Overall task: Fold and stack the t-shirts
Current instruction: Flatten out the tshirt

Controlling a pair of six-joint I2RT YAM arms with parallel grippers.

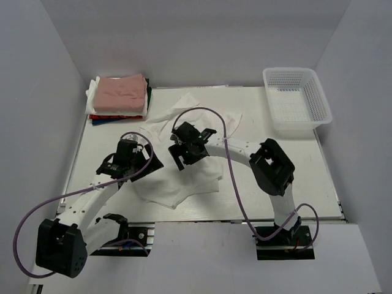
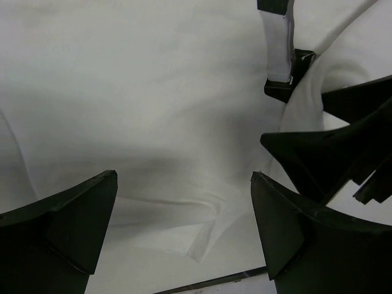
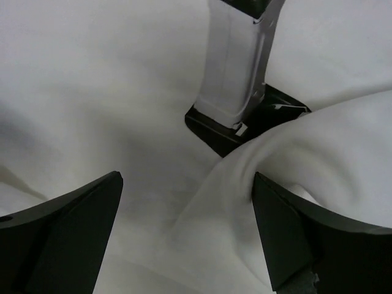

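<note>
1. White t-shirt (image 1: 184,184) is seen crumpled in the middle of the worktop (image 1: 294,177) and is used as the reference.
2. Left pincer (image 2: 184,233) is held low over the shirt's left part. The jaws are spread wide and nothing is pinched.
3. Right pincer (image 3: 187,233) is held over the shirt's centre with the jaws spread. A raised fold (image 3: 294,159) is seen against one finger, not clamped.
4. Folded stack (image 1: 116,115), with a dusty-pink t-shirt (image 1: 122,90) on top, is located past the shirt's far-left corner.
5. Mesh basket (image 1: 297,98) is set well off the shirt's far-right side.
</note>
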